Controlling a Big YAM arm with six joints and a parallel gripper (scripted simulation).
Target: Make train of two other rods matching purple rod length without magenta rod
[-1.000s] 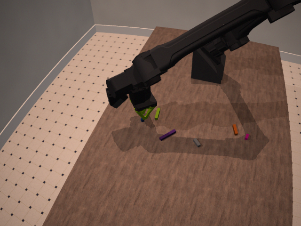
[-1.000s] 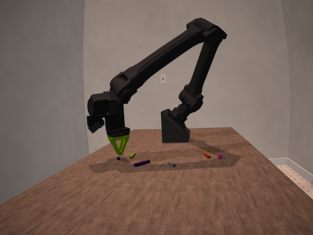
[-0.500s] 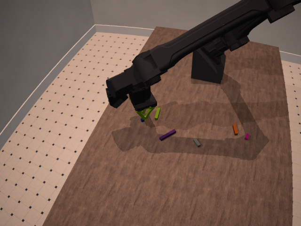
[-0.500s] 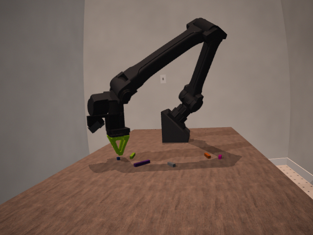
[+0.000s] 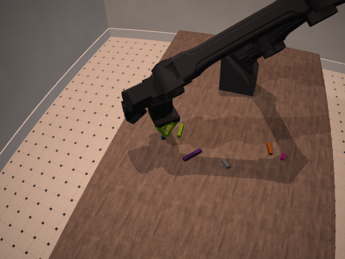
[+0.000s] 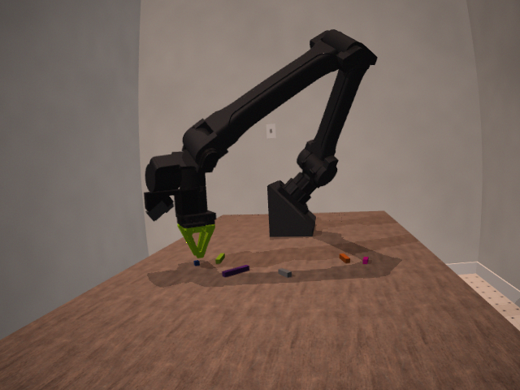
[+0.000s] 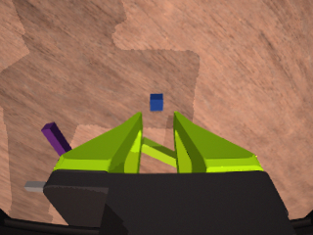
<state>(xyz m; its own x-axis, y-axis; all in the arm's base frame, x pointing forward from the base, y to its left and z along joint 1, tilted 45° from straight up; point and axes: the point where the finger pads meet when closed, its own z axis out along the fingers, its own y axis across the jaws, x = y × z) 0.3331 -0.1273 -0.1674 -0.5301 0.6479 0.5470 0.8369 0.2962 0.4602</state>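
My gripper (image 5: 165, 134) hangs a little above the table at the left, its lime fingers a narrow gap apart with nothing between them. A small blue rod (image 5: 163, 137) lies flat on the table just below and beyond the fingertips; in the wrist view the blue rod (image 7: 156, 102) shows just past the fingertips. A lime rod (image 5: 180, 130) lies right beside the gripper. The purple rod (image 5: 192, 154) lies nearer the front, apart from both. In the exterior view the gripper (image 6: 200, 253) stands above the blue rod (image 6: 196, 262).
A grey rod (image 5: 225, 163) lies right of the purple rod. An orange rod (image 5: 269, 148) and a magenta rod (image 5: 282, 156) lie far right, close together. The arm's base (image 5: 236, 80) stands at the back. The table's left edge is near the gripper.
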